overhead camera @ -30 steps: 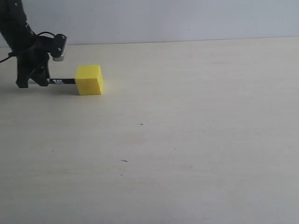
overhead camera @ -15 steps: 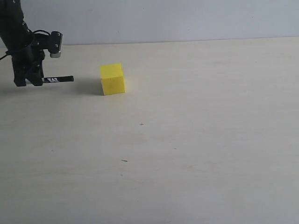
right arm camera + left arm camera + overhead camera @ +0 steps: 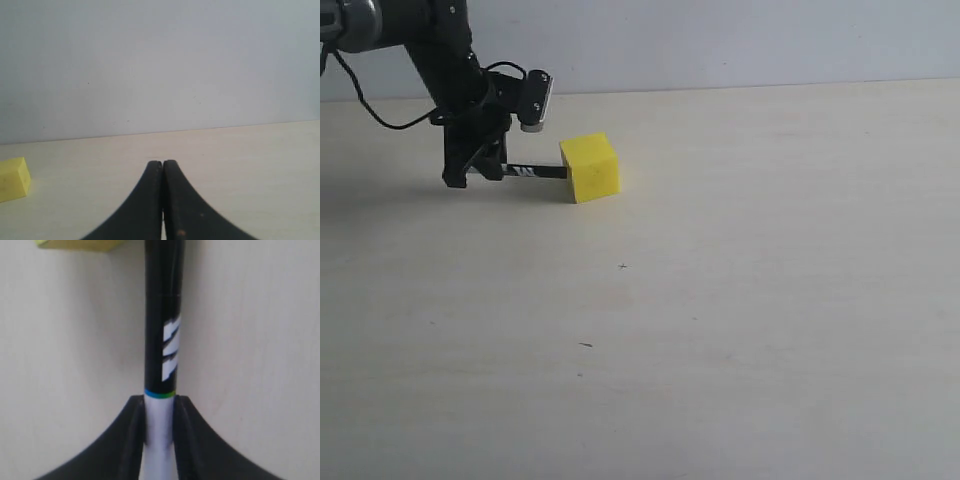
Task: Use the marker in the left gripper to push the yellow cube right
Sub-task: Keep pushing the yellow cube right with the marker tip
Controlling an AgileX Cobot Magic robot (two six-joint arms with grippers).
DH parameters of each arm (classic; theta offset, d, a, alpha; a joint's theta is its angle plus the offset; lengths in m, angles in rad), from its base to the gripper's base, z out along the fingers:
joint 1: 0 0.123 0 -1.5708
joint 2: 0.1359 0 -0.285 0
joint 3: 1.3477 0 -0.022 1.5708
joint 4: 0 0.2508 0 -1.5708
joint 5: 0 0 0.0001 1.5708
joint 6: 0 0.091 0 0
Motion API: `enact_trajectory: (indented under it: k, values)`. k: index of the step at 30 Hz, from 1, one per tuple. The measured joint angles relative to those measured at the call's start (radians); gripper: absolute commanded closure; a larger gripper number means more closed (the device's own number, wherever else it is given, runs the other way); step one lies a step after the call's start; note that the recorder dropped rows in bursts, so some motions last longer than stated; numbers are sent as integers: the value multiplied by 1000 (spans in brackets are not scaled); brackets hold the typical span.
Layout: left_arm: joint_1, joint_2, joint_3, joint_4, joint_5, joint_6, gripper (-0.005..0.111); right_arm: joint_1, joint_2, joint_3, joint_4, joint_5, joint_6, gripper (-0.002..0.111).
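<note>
**Student:** How is the arm posed?

**Tutor:** In the exterior view the left arm (image 3: 440,50) slopes down from the far left. The left pincer (image 3: 470,177) hangs fingers-down just above the desk (image 3: 740,300), with a small camera housing (image 3: 534,100) on its right side.

**Student:** And its grip?

**Tutor:** It is clamped on the marker (image 3: 535,172). The left wrist view shows both fingers (image 3: 132,440) pressed against the white barrel.

**Student:** Which way does the marker point?

**Tutor:** Its long axis lies level and runs left to right. The black end points right and reaches the left face of the yellow cube (image 3: 590,167). The cube sits on the far-left part of the desk, just right of the pincer.

**Student:** What does each view add?

**Tutor:** The left wrist view shows a thin coloured ring where the marker's black meets white, which is too small to make out in the exterior view. The marker's tip runs out of that picture beside a corner of the cube, so contact cannot be confirmed there. Only the right wrist view shows the right pincer (image 3: 162,166). Its jaws are pressed together with nothing between them, high over the desk and facing the grey wall (image 3: 160,60), with the cube also in sight.
</note>
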State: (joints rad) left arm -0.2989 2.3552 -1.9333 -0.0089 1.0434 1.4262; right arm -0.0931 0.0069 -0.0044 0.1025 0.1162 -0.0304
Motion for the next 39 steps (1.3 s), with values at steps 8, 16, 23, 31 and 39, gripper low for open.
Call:
enact_trajectory:
  k: [8, 16, 23, 31, 39]
  values:
    - [73, 0, 0, 15, 19, -54, 107, 0, 0, 0, 0, 0, 0, 108]
    - [-19, 2, 0, -76, -137, -21, 107, 0, 0, 0, 0, 0, 0, 108]
    - [-32, 2, 0, -50, -207, -4, 107, 0, 0, 0, 0, 0, 0, 108]
    - [-11, 10, -26, -49, -160, 98, 107, 0, 0, 0, 0, 0, 0, 108]
    - [-18, 103, -177, -51, -122, 81, 107, 0, 0, 0, 0, 0, 0, 108]
